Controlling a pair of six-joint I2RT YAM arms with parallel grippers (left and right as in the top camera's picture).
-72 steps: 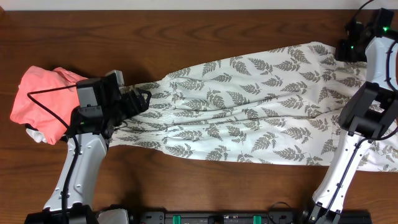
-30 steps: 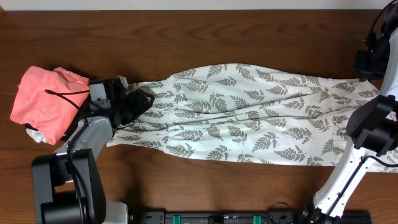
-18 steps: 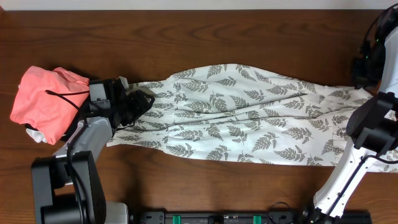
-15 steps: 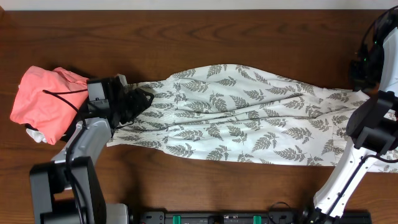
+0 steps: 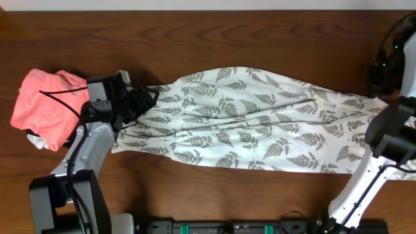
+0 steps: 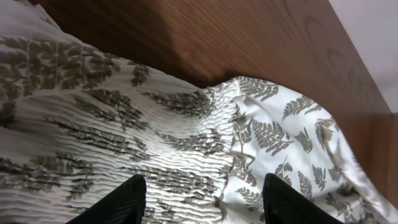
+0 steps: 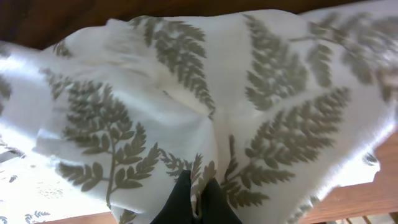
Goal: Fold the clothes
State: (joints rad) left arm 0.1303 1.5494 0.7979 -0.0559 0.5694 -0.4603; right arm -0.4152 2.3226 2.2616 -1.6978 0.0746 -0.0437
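Observation:
The clothes [image 5: 260, 123], a long white garment printed with grey fern leaves, lie stretched left to right across the brown table [image 5: 214, 39]. My left gripper [image 5: 146, 99] hovers open over the garment's ribbed left end; in the left wrist view its fingers [image 6: 127, 200] stand wide apart above the ribbed fabric [image 6: 155, 149] with nothing between them. At the far right edge, my right gripper [image 5: 378, 88] is shut on the garment's end. The right wrist view shows its gripper [image 7: 198, 200] pinching a fold of the leaf-print cloth [image 7: 186, 93].
A salmon-pink folded garment [image 5: 45, 104] lies at the left, just behind my left arm, with a bit of white cloth [image 5: 36, 140] under it. A black base rail [image 5: 227, 227] runs along the front edge. The right arm's column [image 5: 364, 175] stands over the garment's right end.
My right gripper has closed on the garment's right end. The left gripper has shifted slightly toward the far side, still open over the ribbed end.

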